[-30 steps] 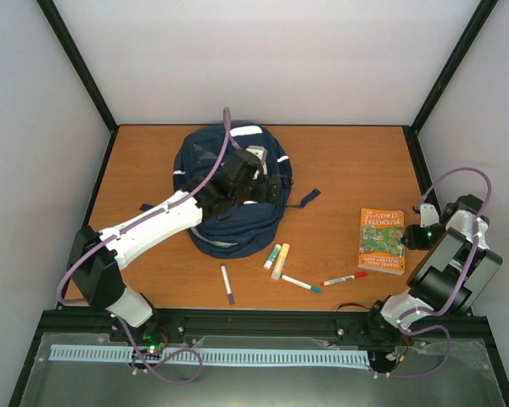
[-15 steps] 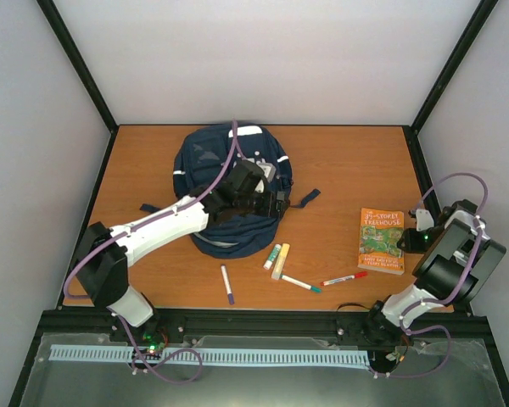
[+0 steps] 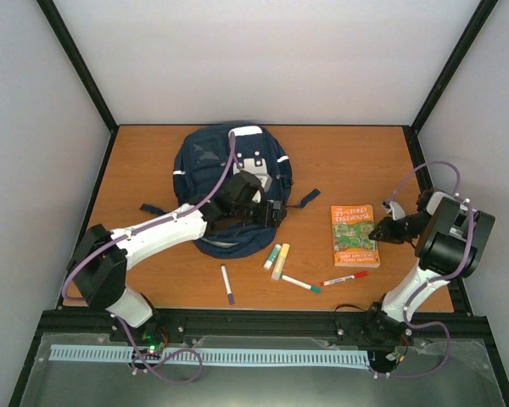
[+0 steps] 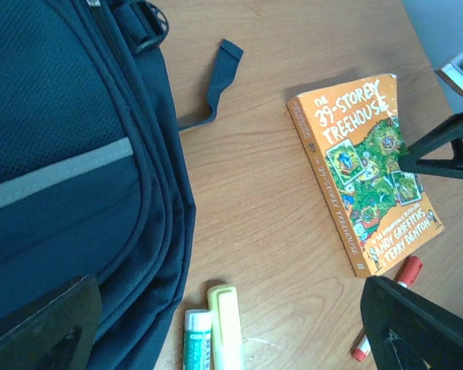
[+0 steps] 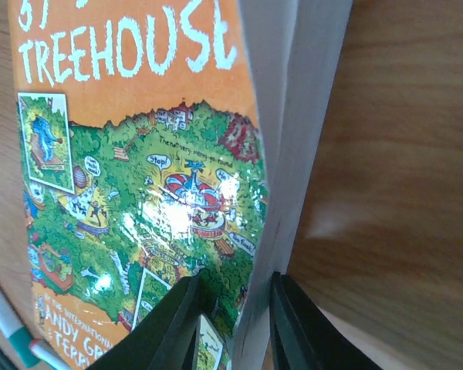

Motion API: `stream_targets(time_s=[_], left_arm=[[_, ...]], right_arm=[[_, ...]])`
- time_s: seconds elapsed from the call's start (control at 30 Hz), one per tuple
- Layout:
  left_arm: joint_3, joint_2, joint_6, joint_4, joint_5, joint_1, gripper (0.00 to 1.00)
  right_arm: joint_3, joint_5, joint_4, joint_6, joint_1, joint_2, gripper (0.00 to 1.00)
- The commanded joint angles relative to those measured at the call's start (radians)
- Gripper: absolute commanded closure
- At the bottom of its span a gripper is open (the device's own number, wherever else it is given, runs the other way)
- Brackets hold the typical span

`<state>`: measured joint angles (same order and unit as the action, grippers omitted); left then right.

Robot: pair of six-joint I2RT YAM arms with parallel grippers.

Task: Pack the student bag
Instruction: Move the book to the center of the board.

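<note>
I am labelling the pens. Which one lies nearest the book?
The red pen, beside the near edge of the book. The teal pen, yellow marker, green marker and purple pen lie further left.

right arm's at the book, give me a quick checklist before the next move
1. Right gripper on the book: ok, fingers straddle its page edge.
2. Book off the table: not ok, it lies on it.
3. Student bag open to receive it: cannot tell, no open zip shows.
4. Left gripper free: ok, open above the bag's near right side, holding nothing.
5. Red marker clear of the book: ok, beside its near corner, apart.
</note>
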<state>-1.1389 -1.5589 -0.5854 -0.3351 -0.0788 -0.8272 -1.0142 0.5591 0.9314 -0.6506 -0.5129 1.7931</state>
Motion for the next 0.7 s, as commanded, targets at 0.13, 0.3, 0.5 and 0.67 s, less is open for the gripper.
stream_targets(time_s=[0.13,0.3,0.5,0.67], left_arm=[[0.051,0.047,-0.048,0.065,0.009,-0.015,0.05],[0.043,0.018,-0.076,0.08,-0.001,-0.019,0.07],[0.009,-0.046,-0.09,0.068,-0.031,-0.031,0.07],[-0.02,-0.105,-0.095,0.055,-0.038,-0.053,0.07]], right_arm=[[-0.063,0.013,0.019,0.134,0.177,0.096,0.74],[-0.076,0.013,0.018,0.196,0.285,0.086,0.74],[-0.134,-0.044,0.089,0.18,0.287,0.008,0.57],[-0.2,-0.114,0.101,0.169,0.283,-0.06,0.53]])
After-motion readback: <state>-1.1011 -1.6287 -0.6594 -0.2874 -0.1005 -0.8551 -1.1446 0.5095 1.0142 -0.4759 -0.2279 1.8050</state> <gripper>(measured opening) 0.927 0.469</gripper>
